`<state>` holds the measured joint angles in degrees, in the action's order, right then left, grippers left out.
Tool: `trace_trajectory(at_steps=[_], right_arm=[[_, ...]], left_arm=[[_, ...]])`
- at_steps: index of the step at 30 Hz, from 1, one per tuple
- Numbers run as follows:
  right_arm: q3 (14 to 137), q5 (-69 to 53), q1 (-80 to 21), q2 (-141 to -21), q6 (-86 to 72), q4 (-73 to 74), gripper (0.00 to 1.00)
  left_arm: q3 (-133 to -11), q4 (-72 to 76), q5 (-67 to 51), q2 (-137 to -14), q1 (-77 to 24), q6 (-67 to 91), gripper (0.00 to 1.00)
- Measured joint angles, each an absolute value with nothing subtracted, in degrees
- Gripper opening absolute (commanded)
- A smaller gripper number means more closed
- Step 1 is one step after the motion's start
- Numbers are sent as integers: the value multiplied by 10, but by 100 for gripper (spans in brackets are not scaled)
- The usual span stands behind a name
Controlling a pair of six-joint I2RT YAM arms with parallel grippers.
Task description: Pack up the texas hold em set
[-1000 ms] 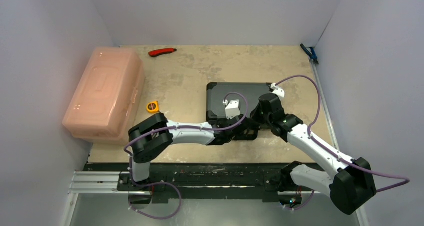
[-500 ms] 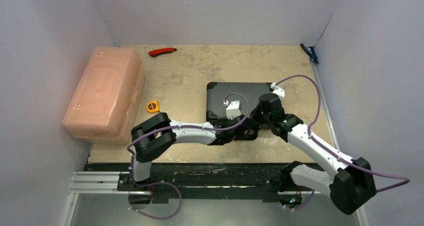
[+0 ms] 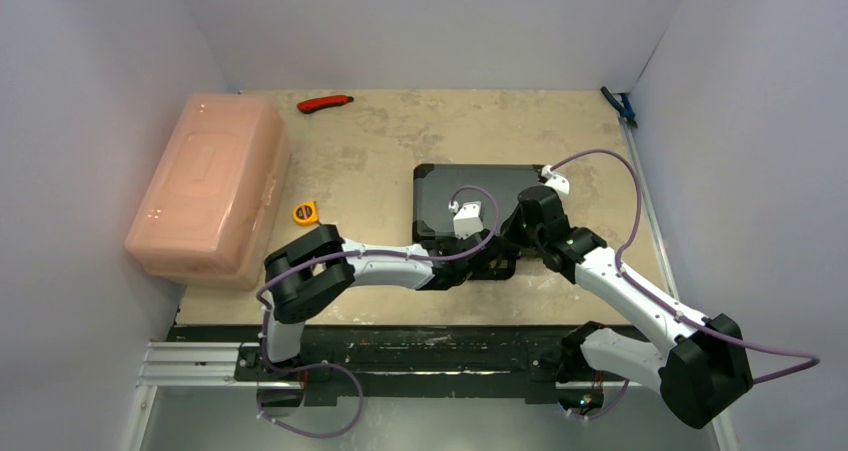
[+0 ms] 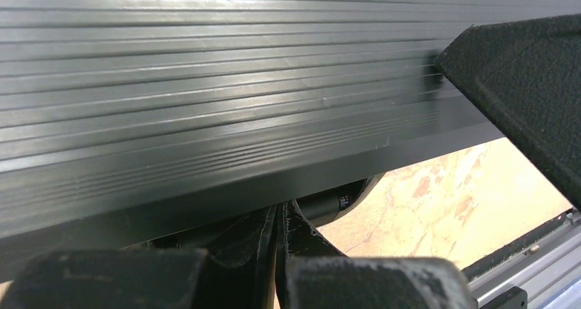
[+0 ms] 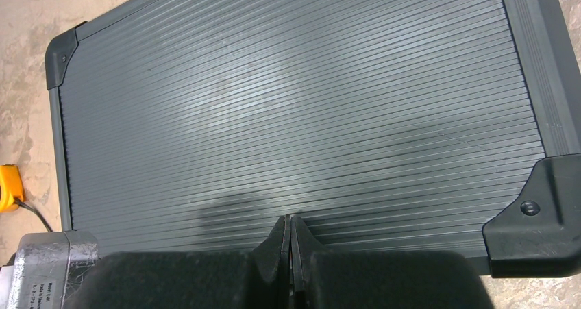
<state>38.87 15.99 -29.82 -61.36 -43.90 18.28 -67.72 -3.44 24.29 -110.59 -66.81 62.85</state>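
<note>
Top external: mottled tan surface (image 3: 380,141). Translucent pink box (image 3: 205,186) sits at the left side. Black briefcase (image 3: 440,196) lies flat and closed right of centre, ribbed lid up. Both arms meet at its near edge. Left claw (image 4: 276,216) clenched, empty, tips low by the case's edge. Right claw (image 5: 288,230) clenched, empty, tips over the lid's near rim. Red knife (image 3: 325,102) at far edge. Yellow tape measure (image 3: 304,212) between box and case.
</note>
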Motion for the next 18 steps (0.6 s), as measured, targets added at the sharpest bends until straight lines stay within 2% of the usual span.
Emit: trace_trajectory(at_steps=[11,18], right_arm=[[383,159,-298,-603,-439,187,0],[379,159,-298,-592,-439,190,0]], left_arm=[[-677,-33,244,-1106,-668,623,0],[-663,-28,257,-1092,-671,597,15]])
